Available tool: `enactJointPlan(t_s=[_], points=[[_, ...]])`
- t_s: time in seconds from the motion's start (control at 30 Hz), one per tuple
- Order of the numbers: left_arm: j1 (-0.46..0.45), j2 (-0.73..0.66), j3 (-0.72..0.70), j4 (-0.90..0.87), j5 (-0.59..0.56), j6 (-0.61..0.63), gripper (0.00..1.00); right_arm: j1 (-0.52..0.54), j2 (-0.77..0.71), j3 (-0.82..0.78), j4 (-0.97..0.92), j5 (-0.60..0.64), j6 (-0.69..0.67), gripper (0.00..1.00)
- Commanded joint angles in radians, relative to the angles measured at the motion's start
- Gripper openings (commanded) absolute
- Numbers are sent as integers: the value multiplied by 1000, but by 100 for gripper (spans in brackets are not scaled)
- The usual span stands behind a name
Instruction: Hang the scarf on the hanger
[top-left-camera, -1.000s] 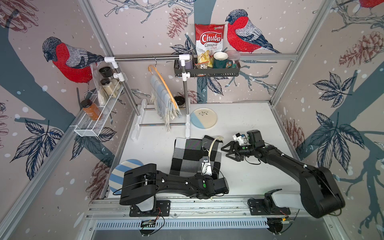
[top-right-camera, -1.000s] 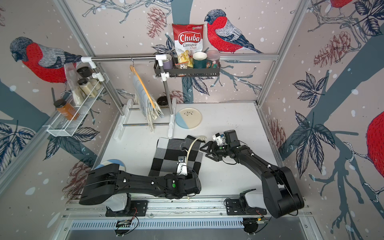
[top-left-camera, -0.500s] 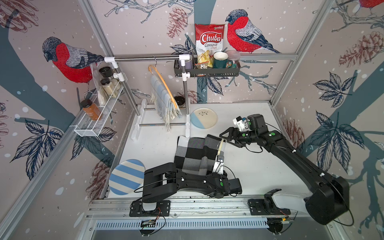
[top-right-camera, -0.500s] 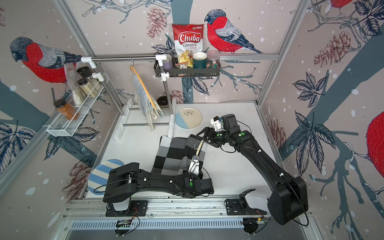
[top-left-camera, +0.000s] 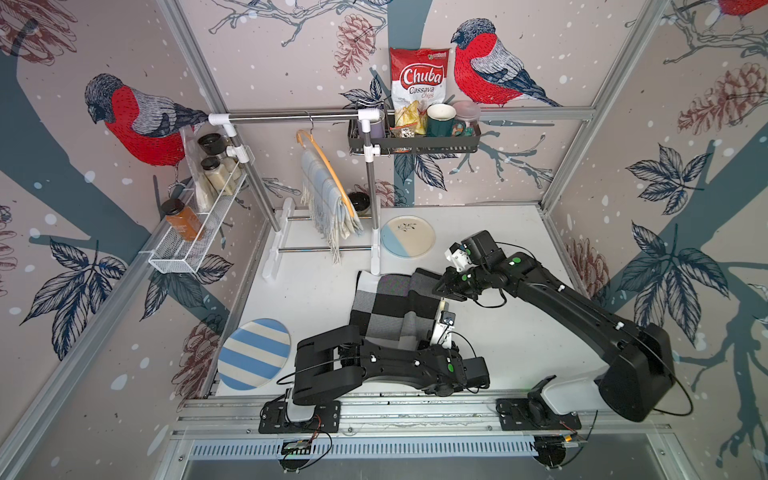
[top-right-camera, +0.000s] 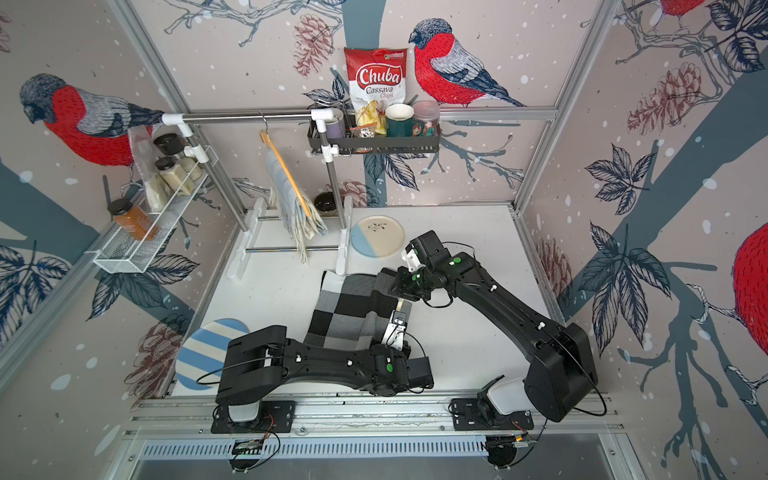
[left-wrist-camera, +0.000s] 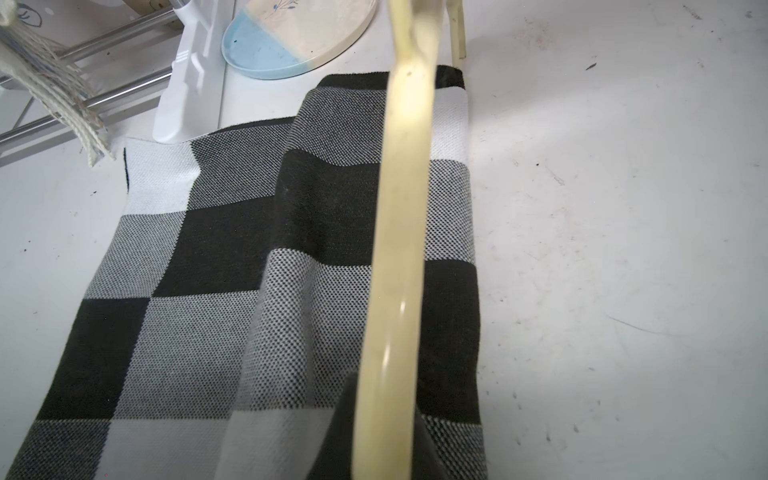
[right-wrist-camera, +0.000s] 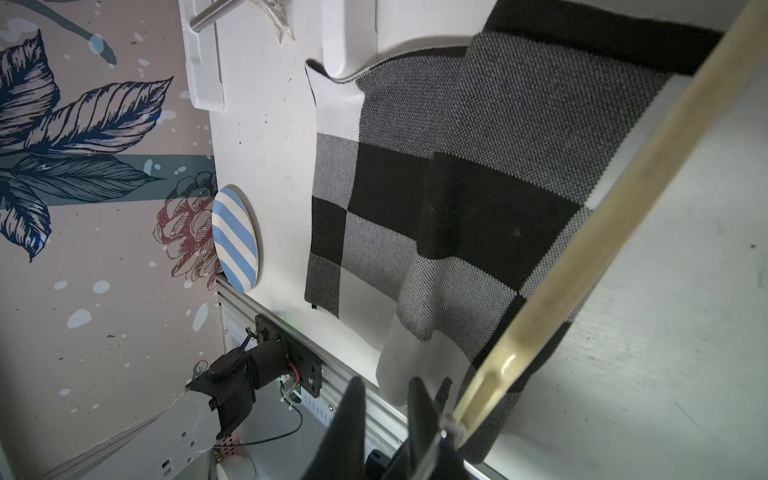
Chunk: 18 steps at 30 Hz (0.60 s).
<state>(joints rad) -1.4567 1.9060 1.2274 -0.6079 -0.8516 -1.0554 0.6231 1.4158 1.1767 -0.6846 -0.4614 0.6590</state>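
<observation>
We see the checked scarf spread flat on the desk, its far edge touching the rack's white foot. The cream hanger runs along the scarf's right edge, over the cloth. At the scarf's near right corner, the left hand has the hanger's bar between its dark fingers. Whether they clamp it or merely flank it we cannot tell. At the scarf's far right corner, the right hand sits by the hanger's hook end. Its fingers are drawn close with a narrow slit between them, and we cannot tell whether they pinch anything. A blue-and-cream plate lies just beyond the scarf. A striped plate lies well off the scarf's near left corner.
</observation>
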Motion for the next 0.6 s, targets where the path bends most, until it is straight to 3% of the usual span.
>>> enactJointPlan(t_s=[0.0, 0.07, 0.17, 0.43, 0.57], points=[[-5, -26, -21, -7, 70, 42, 61, -7, 6, 2, -12, 63, -22, 7], [-12, -63, -40, 12, 73, 50, 80, -16, 7, -1, -15, 67, -24, 1], [-13, -133, -97, 65, 119, 88, 91, -41, 0, -21, -15, 60, -30, 0], [37, -459, -246, 182, 240, 211, 95, -166, -43, -158, 36, 10, -37, 0], [223, -670, -401, 267, 363, 204, 96, -209, -55, -218, 66, -16, -41, 0]])
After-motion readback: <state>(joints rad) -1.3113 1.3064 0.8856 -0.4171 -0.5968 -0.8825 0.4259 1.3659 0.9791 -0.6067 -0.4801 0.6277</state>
